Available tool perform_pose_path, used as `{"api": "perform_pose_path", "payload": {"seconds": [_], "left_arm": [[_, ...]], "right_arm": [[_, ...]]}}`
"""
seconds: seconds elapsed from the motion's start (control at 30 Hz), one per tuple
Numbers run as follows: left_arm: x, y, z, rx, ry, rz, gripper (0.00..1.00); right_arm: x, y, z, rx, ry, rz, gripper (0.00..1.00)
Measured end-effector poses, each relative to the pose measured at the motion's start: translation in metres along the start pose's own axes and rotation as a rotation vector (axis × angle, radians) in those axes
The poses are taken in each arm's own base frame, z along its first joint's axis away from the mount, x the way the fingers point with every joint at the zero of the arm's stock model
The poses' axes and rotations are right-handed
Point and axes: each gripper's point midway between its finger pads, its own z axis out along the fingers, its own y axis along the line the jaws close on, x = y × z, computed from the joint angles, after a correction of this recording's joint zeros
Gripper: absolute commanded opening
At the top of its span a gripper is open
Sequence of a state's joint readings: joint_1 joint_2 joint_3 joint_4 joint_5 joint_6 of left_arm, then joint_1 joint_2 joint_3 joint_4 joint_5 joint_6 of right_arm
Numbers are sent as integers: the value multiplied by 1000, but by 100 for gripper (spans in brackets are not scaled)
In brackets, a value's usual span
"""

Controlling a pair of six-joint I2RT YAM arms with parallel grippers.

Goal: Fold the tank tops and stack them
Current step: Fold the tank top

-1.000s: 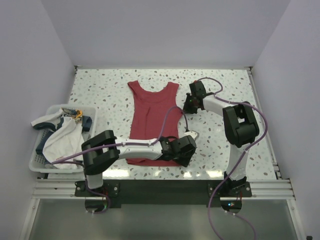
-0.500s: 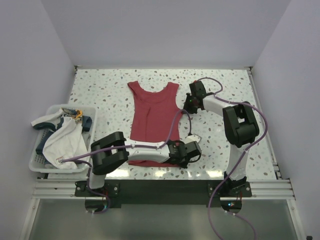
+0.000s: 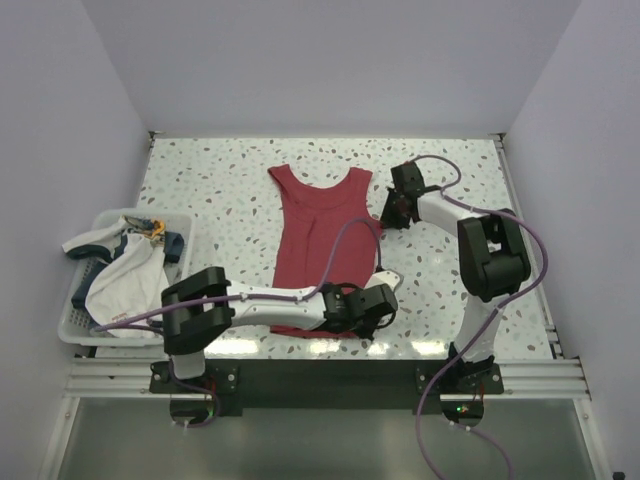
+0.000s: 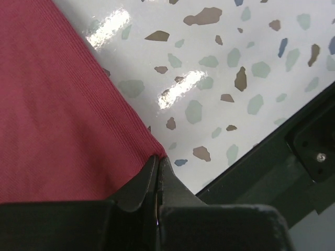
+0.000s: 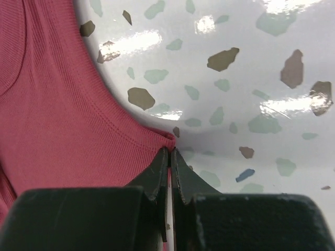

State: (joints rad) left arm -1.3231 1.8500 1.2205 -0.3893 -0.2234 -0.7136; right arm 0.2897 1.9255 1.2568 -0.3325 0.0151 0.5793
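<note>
From above I see the basket at the table's left edge, with the white top heaped in it. Its print is too small for me to read. The red top lies flat mid-table, straps at the far end. The wrist views show the grips. The left gripper is clenched on the red top's near right hem corner. The right gripper is pinched on its right edge, at the foot of the armhole. Neither wrist view shows the basket.
</note>
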Motion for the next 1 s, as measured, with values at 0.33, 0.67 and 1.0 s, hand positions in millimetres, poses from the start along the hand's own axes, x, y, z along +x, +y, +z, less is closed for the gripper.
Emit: {"api": "perform_pose_path", "payload": {"seconds": [0.33, 0.67, 1.0], "left_arm": [[-11, 17, -35, 91, -88, -89, 0], [7, 57, -45, 66, -91, -196, 0], [26, 85, -56, 23, -94, -289, 0]], "right_arm": [[-11, 15, -17, -12, -26, -23, 0], [-28, 87, -28, -86, -74, -109, 0], [1, 140, -2, -99, -30, -200, 0]]}}
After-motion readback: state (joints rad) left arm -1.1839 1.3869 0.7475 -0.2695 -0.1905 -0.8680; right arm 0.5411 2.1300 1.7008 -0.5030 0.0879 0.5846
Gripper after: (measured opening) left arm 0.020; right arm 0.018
